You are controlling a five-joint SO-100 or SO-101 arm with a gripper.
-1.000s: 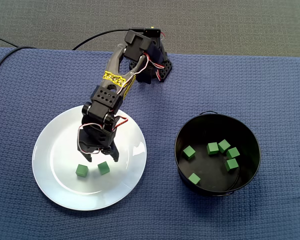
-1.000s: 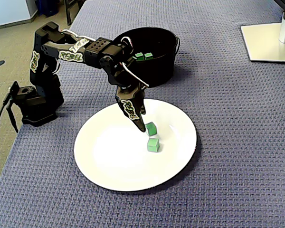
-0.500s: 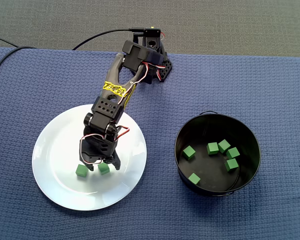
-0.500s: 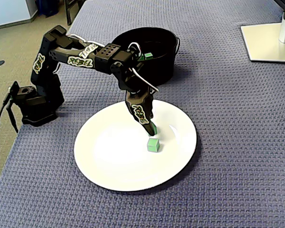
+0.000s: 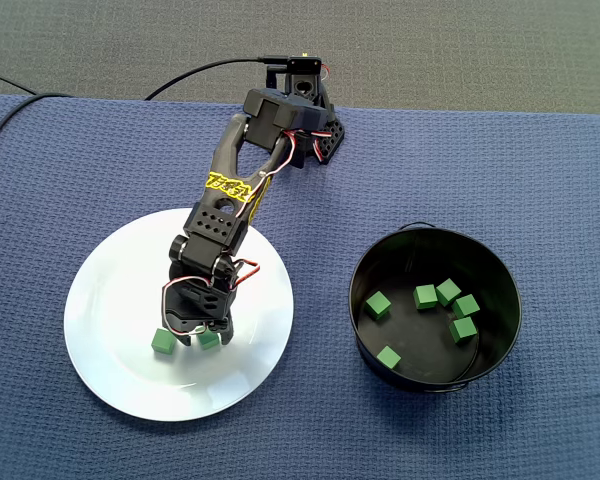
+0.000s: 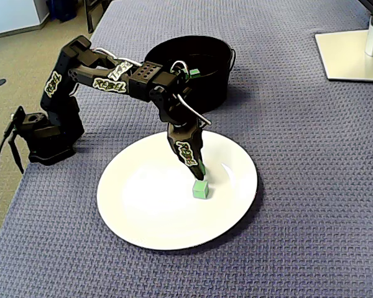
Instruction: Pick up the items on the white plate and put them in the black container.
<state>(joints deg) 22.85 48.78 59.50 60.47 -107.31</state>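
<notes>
Blue woven cloth [image 5: 480, 150] underneath — grey carpet [image 5: 430, 40] beyond; tool [image 5: 208, 335] closes around a green cube [image 5: 209, 342] on white plate [image 5: 110, 300].

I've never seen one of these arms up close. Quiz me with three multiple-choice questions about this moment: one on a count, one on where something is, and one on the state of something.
1. How many green cubes lie in the black container?
A. Two
B. Four
C. Six

2. Where is the gripper?
A. Over the black container
B. Raised high in the air
C. Down on the white plate, at a cube

3. The other cube on the plate, left of the gripper in the top-down fixed view:
A. lies free on the plate
B. is stacked on another cube
C. hangs in the air

Answers:
1 C: six can be counted on the container's floor.
2 C: both fixed views show its fingertips at a cube on the plate.
3 A: it rests alone, clear of the fingers.
</notes>
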